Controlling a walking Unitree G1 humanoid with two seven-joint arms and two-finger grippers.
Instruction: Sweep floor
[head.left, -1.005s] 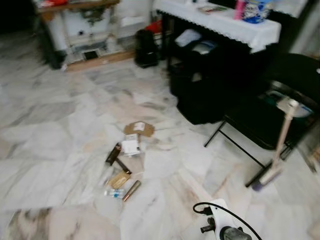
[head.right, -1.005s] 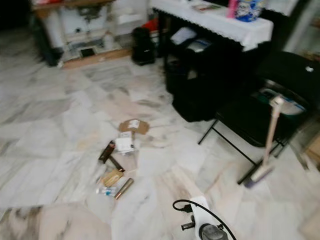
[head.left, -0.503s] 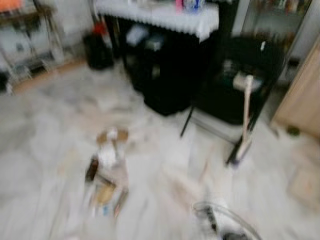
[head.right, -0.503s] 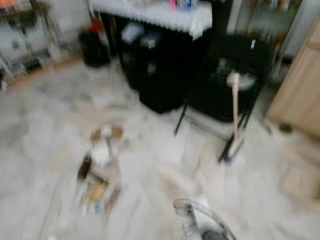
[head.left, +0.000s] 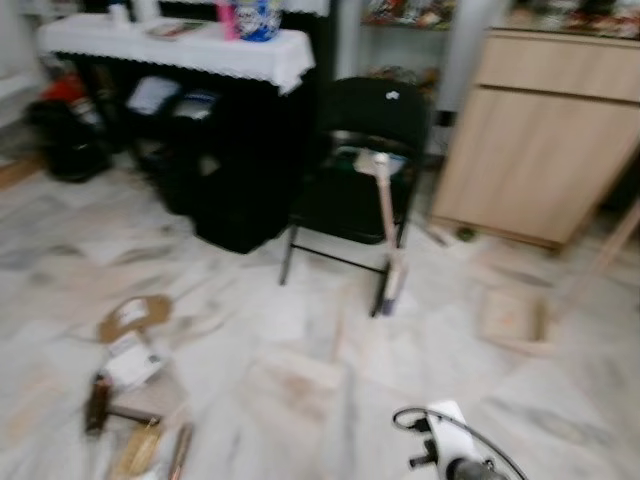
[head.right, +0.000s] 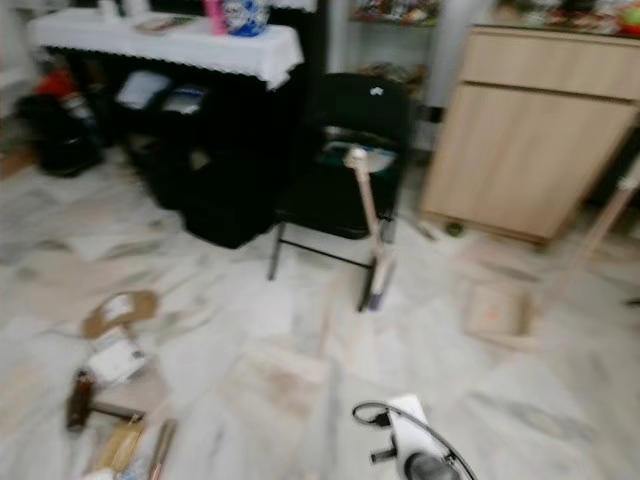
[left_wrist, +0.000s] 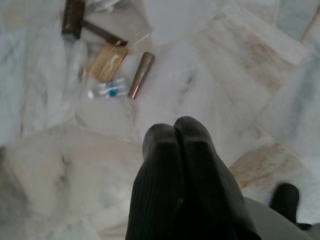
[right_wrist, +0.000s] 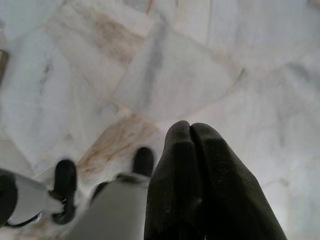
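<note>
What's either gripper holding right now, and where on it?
Nothing. The left gripper and right gripper are both shut on empty air above the marble floor. The broom leans against the black folding chair, untouched.

Readable text: none; the head views are blurred.
Cardboard piece (head.left: 133, 316), near left on the floor: carries a pale label, its print too blurred to read.
White packet (head.left: 131, 364), just nearer than the cardboard: marks too small to make out.
Blue and white container (head.left: 258, 18), far left on the white-clothed table (head.left: 170, 47): a pattern, no legible words.
</note>
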